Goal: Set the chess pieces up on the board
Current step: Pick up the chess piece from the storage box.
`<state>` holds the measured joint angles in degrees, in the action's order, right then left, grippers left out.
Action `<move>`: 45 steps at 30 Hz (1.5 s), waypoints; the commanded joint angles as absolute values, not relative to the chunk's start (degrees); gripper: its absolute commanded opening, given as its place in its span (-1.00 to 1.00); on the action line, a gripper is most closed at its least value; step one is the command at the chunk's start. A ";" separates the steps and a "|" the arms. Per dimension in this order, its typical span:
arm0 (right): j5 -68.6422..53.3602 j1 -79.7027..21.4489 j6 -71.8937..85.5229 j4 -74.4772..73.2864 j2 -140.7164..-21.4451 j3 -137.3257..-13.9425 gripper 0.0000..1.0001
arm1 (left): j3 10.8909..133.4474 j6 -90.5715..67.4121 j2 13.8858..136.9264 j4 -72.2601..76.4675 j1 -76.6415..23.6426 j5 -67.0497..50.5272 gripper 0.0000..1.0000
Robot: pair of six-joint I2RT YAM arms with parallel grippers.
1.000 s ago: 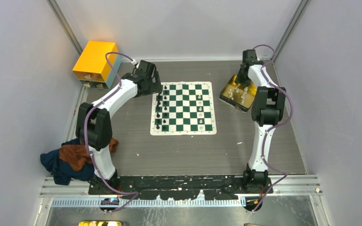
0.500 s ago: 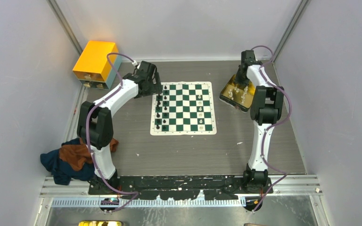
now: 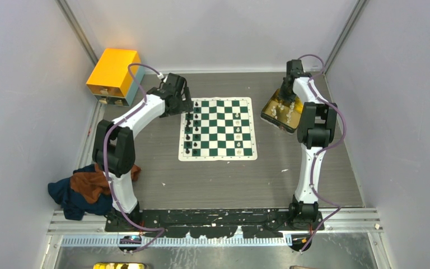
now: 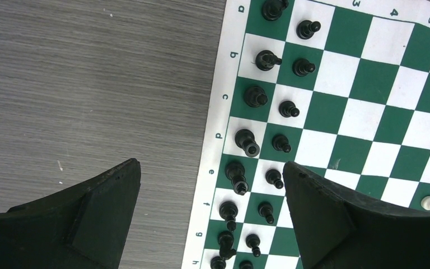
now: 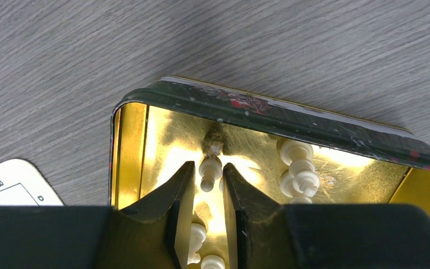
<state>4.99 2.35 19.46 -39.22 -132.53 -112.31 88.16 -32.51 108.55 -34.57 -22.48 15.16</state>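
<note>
Both outstretched: left claw (image 4: 211, 163) spread over board (image 4: 369, 112); right claw (image 5: 207, 166) flanks chessman (image 5: 209, 175), grip unclear.

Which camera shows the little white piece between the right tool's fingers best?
The right wrist view: the white piece sits close up between the fingers of the right tool, inside the gold tin. The top view shows only tiny pale specks in that tin. The left wrist view doesn't show it.
</note>
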 commanded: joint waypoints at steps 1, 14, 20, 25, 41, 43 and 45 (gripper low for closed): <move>4.26 2.15 19.69 -39.81 -132.44 -114.98 -0.39 | 90.53 -32.17 108.71 -33.18 -22.24 15.38 0.96; 4.04 2.11 19.69 -40.06 -132.52 -114.87 -0.43 | 90.53 -32.27 108.90 -33.04 -22.19 15.29 0.96; 4.03 2.11 19.58 -40.23 -132.69 -115.11 -0.55 | 90.69 -32.26 109.13 -32.96 -22.24 15.29 0.96; 4.06 2.11 19.67 -40.68 -132.97 -115.83 -0.64 | 90.79 -32.26 109.16 -33.02 -22.24 15.29 0.96; 4.63 1.47 19.06 -41.18 -129.79 -117.27 -0.79 | 90.70 -31.83 108.90 -33.10 -22.15 15.38 0.96; 4.89 1.04 18.80 -41.81 -128.95 -118.15 -0.79 | 90.67 -31.77 108.83 -33.16 -22.15 15.22 0.96; 5.13 0.38 18.56 -42.36 -128.30 -119.02 -0.80 | 90.55 -31.74 108.65 -33.18 -22.15 15.12 0.96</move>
<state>4.43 1.72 19.40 -42.11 -132.90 -114.74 88.38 -32.49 109.32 -34.52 -22.46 15.16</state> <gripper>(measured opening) 0.178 0.983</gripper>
